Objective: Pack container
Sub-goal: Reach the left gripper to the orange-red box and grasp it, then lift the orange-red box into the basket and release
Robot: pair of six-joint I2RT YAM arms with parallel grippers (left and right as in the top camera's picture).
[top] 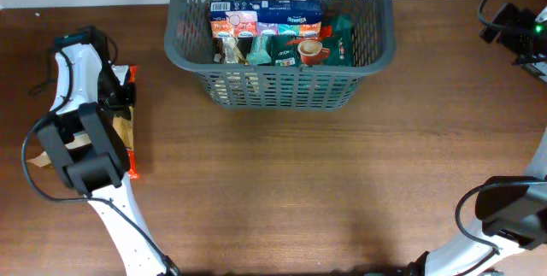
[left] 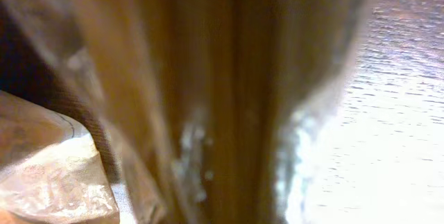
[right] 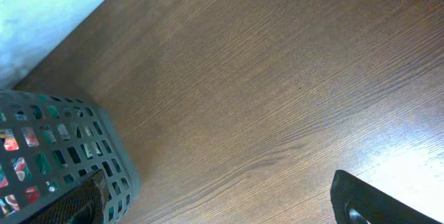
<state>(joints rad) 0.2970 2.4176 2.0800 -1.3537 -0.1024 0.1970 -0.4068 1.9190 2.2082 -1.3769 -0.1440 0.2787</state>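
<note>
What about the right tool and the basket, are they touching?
Apart. The overhead view shows the right tool far to the side of the basket, with a wide stretch of bare table between them.

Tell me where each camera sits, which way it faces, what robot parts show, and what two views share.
Overhead: above the table, looking down at the basket; left arm and right arm show.
Left wrist: pressed close to a blurred packet; no robot parts discernible.
Right wrist: high, looking down at the table toward the basket's corner; its spread dark fingers show.
Shared: overhead and right wrist both see the basket.
</note>
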